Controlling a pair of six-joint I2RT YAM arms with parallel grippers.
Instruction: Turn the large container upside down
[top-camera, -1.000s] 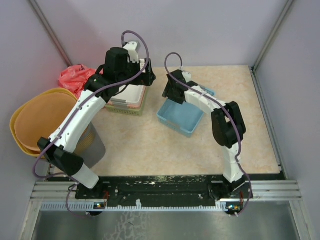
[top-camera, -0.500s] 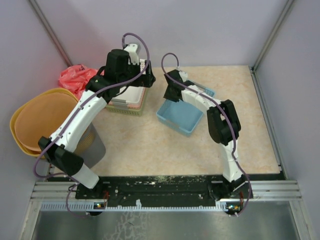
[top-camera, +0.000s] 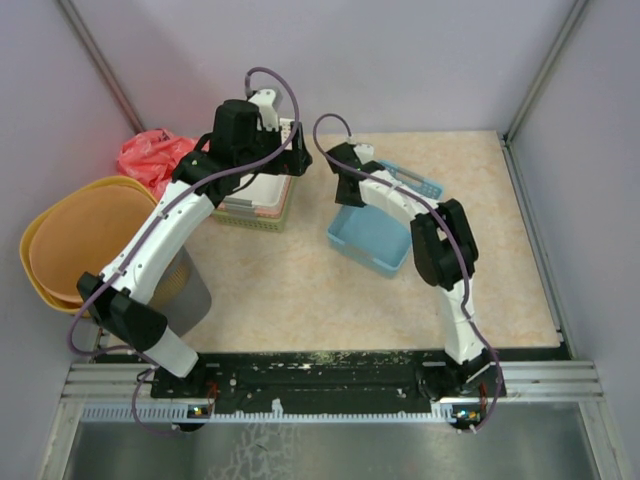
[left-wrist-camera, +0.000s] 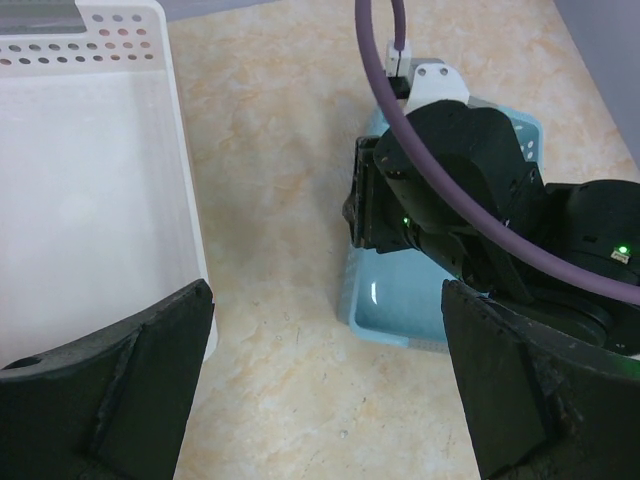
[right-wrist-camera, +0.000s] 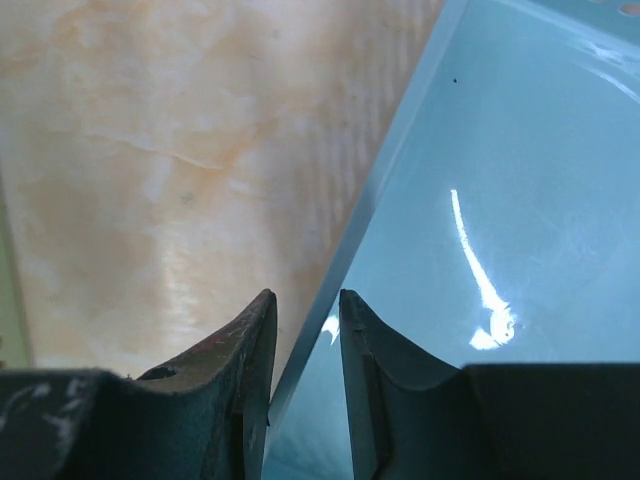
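The large container is a light blue plastic bin (top-camera: 375, 240) right of the table's middle, open side up and flat on the table. Its near-left rim is not raised. My right gripper (top-camera: 342, 170) is part open around that rim. In the right wrist view the rim (right-wrist-camera: 395, 160) runs between the two fingers (right-wrist-camera: 305, 335), with the glossy inside (right-wrist-camera: 530, 200) to the right. My left gripper (top-camera: 283, 152) is open and empty, hovering over the table between a white tray (left-wrist-camera: 90, 200) and the blue bin (left-wrist-camera: 400, 310); its fingertips frame bare tabletop (left-wrist-camera: 327, 300).
The white tray (top-camera: 255, 190) sits in a green basket (top-camera: 250, 218) at the back left. A red plastic bag (top-camera: 150, 155) lies behind stacked yellow-orange basins (top-camera: 70, 240). A grey bin (top-camera: 190, 290) stands beside the left arm. Walls close in both sides.
My right gripper has moved down a little with the blue bin's rim in it. The bin has slid a little to the right. The left arm has barely moved.
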